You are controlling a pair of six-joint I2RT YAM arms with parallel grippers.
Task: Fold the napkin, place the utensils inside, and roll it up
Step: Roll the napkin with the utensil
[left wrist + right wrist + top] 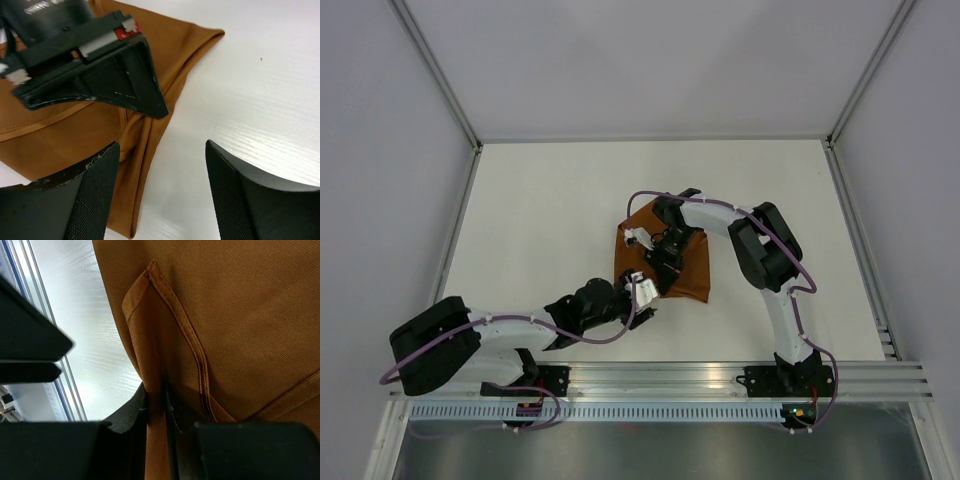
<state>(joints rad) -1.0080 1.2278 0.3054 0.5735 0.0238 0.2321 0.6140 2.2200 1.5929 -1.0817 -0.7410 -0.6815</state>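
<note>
The rust-orange napkin (692, 272) lies folded and bunched near the middle of the white table. My right gripper (662, 266) reaches down onto it and is shut on a raised fold of the cloth (156, 395); a hemmed corner (142, 285) hangs just above the jaws. My left gripper (643, 290) is open and empty at the napkin's near-left corner. In the left wrist view its jaws (161, 146) straddle bare table beside the napkin's folded edge (60, 140), and the right gripper's black finger (132, 85) rests on the cloth ahead. No utensils are in view.
An aluminium rail (660, 378) holding both arm bases runs along the near edge. White walls with metal frame posts (440, 75) enclose the table on the left, back and right. The white table (550, 200) surrounds the napkin.
</note>
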